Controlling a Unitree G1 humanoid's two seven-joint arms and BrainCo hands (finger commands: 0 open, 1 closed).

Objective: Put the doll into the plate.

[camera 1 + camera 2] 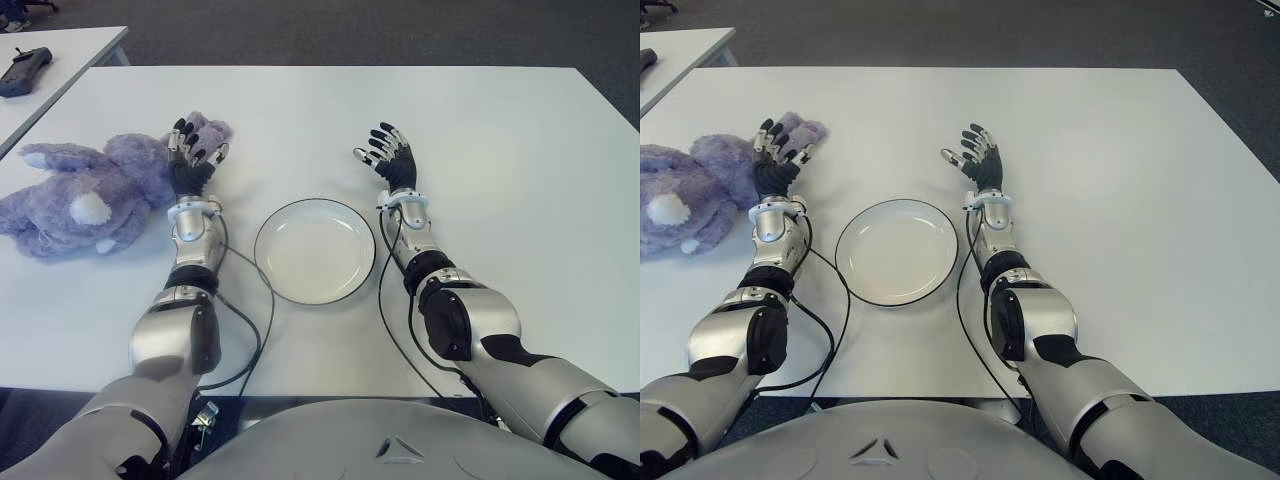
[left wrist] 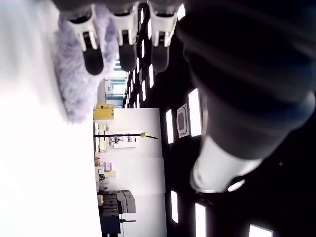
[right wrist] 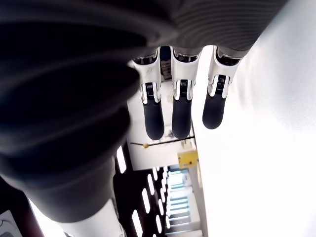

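Fingers (image 1: 205, 140) of the left hand (image 1: 195, 155) are spread and hold nothing, just beside the doll (image 1: 85, 195), perhaps brushing its fur. The right hand (image 1: 390, 158) hovers open too, near the far right side of the plate (image 1: 315, 250). Both hands are holding still; no grasp is made yet. Next, the left hand likely must close round the soft body and lift it rightward. Purple and plush, the doll lies slumped on the table (image 1: 500, 150), left of the plate.
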